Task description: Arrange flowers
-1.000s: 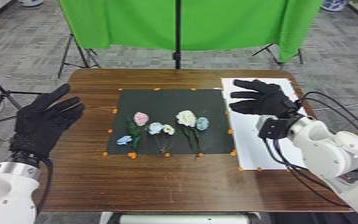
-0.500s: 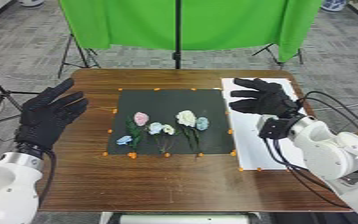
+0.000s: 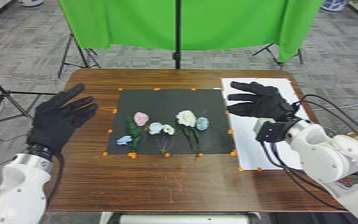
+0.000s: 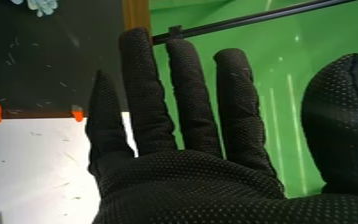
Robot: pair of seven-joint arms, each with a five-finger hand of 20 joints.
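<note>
A green cloth (image 3: 131, 25) hangs beyond the brown tabletop (image 3: 158, 187), where I note a dark mat (image 3: 165, 102). On the mat lie a pink flower (image 3: 141, 118) and a blue flower (image 3: 124, 140) toward its left, two small pale blooms (image 3: 156, 128) near its middle, and a large white flower (image 3: 186, 118) beside a bluish bloom (image 3: 202, 123) toward its right. Left hand (image 3: 56, 122): left of the mat, fingers extended, apart. Right hand (image 3: 266, 106): right of the mat, fingers likewise.

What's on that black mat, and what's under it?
Pink, white and blue flowers lie on the black mat; it covers whatever is beneath, so I can't see that.
</note>
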